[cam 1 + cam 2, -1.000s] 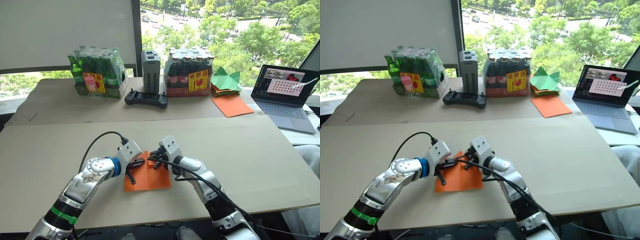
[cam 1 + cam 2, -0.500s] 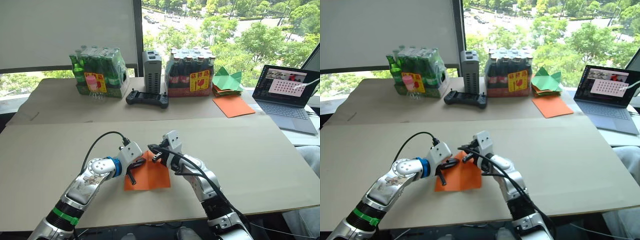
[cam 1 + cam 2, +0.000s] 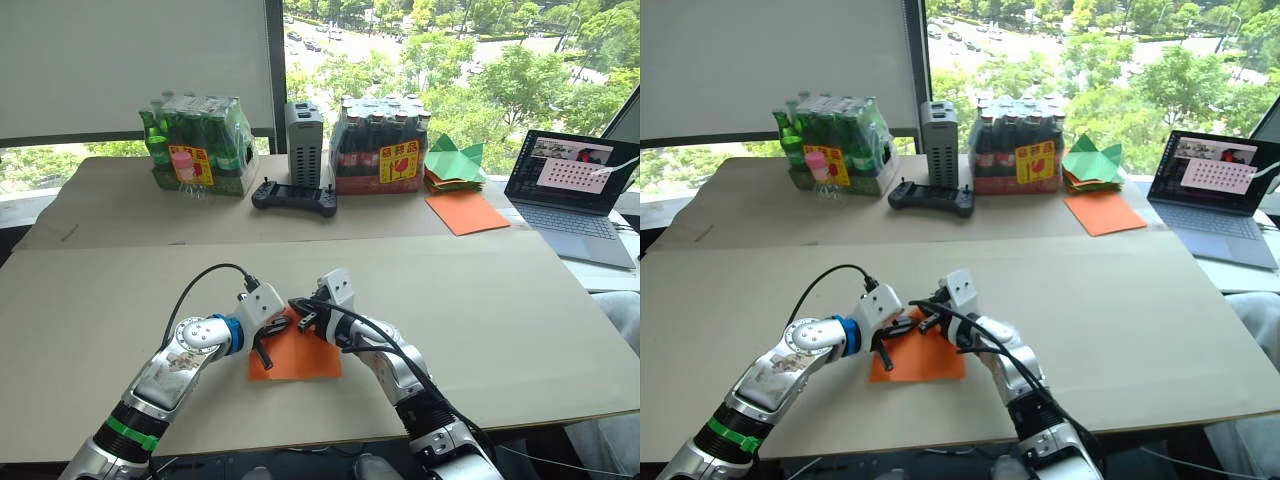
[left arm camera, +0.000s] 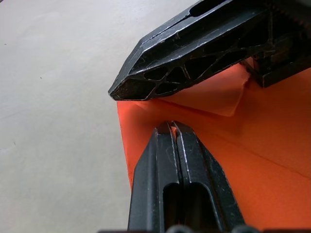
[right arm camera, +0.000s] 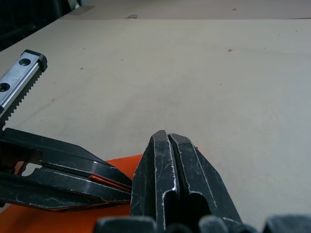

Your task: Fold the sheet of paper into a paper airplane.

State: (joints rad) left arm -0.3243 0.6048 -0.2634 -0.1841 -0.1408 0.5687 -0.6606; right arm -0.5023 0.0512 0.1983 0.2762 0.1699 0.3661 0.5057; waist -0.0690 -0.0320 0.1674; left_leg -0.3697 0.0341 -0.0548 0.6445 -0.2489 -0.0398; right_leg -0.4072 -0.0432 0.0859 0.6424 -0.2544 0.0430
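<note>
Fingers of your left gripper (image 4: 171,127) are pressed together on the far-left edge of the paper (image 3: 300,352), a sliver of orange pinched between the tips. Your right gripper (image 5: 167,137) has its fingers pressed together too; whether any paper sits between them, you cannot tell. It rests at the sheet's far corner, just beside the left gripper, the two nearly touching. A small flap of the sheet is lifted under the right fingers, and a crease line runs across the flat part.

Your paper lies flat on the near half of the tabletop (image 3: 520,300), a wide beige board, with both grippers at its far-left corner.

At the far edge stand a pack of green bottles (image 3: 195,145), a grey box (image 3: 303,128), a black controller (image 3: 293,196) and a pack of dark bottles (image 3: 380,142). To the right lie green paper pieces (image 3: 452,160) on a stack, a smooth orange sheet (image 3: 466,211) and an open laptop (image 3: 575,190). A window behind shows trees and a road.

Since a second ago, your right gripper has turned and shifted toward the left one, and the small upright fold it held then is now lower. The left gripper has stayed put.
</note>
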